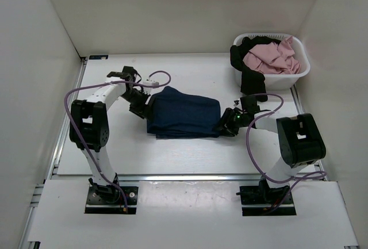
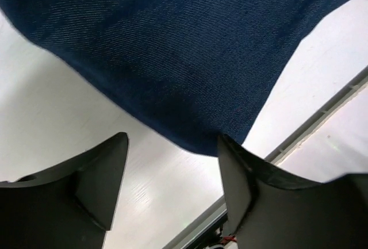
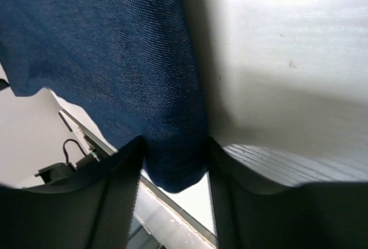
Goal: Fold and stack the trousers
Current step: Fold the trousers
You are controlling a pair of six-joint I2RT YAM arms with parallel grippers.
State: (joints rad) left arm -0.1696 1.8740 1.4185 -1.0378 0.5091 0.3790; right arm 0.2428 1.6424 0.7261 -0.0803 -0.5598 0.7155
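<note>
The trousers [image 1: 184, 112] are dark navy denim, folded into a compact, roughly rectangular bundle with several layers. The bundle lies flat near the middle of the white table [image 1: 172, 151], with its long axis running left to right. The wrist views show a fine diagonal twill weave and smooth folded edges.

The left gripper [image 1: 141, 105] sits at the left end of the bundle. Its fingers [image 2: 98, 174] are spread wide, bare table shows between them, and the denim edge lies just past the tips – nothing is held.

The right gripper [image 1: 226, 123] sits at the right end. A folded corner of denim fills the gap between its fingers [image 3: 121, 186] – whether they pinch it cannot be told.

A white basket [image 1: 303, 68] stands at the far right, holding a pink garment [image 1: 270, 58] and a black garment [image 1: 251, 79].
</note>
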